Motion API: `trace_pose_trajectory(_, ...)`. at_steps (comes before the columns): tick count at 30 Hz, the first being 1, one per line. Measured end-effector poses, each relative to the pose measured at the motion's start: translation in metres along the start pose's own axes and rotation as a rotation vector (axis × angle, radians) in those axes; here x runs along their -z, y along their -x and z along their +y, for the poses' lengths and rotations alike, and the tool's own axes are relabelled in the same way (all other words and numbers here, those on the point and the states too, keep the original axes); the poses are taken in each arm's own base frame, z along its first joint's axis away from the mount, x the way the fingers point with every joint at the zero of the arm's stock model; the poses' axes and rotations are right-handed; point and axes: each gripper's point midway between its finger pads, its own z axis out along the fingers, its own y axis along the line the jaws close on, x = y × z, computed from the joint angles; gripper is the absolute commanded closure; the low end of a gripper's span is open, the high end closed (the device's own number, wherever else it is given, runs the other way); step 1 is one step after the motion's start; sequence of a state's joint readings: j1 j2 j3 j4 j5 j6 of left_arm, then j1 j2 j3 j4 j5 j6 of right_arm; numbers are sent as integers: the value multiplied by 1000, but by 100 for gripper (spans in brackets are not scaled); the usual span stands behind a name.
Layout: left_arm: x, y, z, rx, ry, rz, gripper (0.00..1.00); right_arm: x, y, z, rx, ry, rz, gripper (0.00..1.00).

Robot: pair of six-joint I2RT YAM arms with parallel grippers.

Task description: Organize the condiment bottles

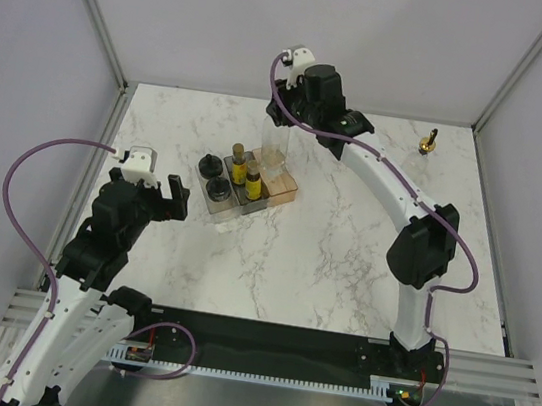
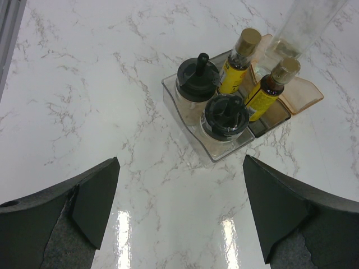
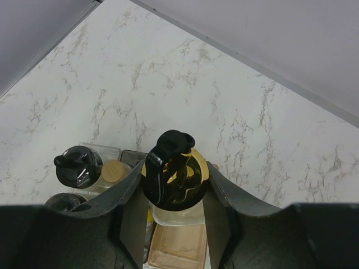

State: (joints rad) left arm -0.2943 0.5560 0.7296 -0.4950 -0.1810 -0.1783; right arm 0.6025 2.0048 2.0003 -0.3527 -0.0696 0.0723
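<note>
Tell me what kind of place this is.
Probably a robotics test cell, not a kitchen: plain grey enclosure walls with metal corner posts box in a white marble-patterned tabletop, and a white-and-black left arm and right arm are bolted to a black rail at its near edge.

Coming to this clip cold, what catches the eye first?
The right gripper is closed around the gold-topped tall clear bottle at the orange bin, mid-table. Next to it stand two black-lidded jars and two yellow bottles. The left gripper hangs open near them, and a lone gold spout stands near the far right corner.
</note>
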Motion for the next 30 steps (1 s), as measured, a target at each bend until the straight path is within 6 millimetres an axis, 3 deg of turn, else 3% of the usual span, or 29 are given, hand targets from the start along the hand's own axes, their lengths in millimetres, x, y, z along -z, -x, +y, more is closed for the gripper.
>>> trace_pose_trajectory(14,0,0,0,0,0,2,0,-32,-21,-6,-2,-40,10,100)
trace_pose_trajectory(16,0,-1,0,0,0,3,0,-33,-22,-7,0,-40,12,94)
trace_pose_trajectory(17,0,-1,0,0,1,3,0,-33,-23,-7,1,-39,13,87)
trace_pose_trajectory(18,0,0,0,0,1,2,0,-33,-23,-6,3,-37,12,71)
trace_pose_trajectory(20,0,0,0,0,1,2,0,-34,-22,-6,12,-32,8,56)
trace_pose_trajectory(21,-1,0,0,0,1,3,0,-34,-22,-6,16,-30,7,43)
trace_pose_trajectory(24,0,0,0,0,1,2,0,-36,-19,-5,27,-23,-16,27)
trace_pose_trajectory(30,0,-1,0,0,1,2,0,-27,-8,-2,65,-6,-54,11)
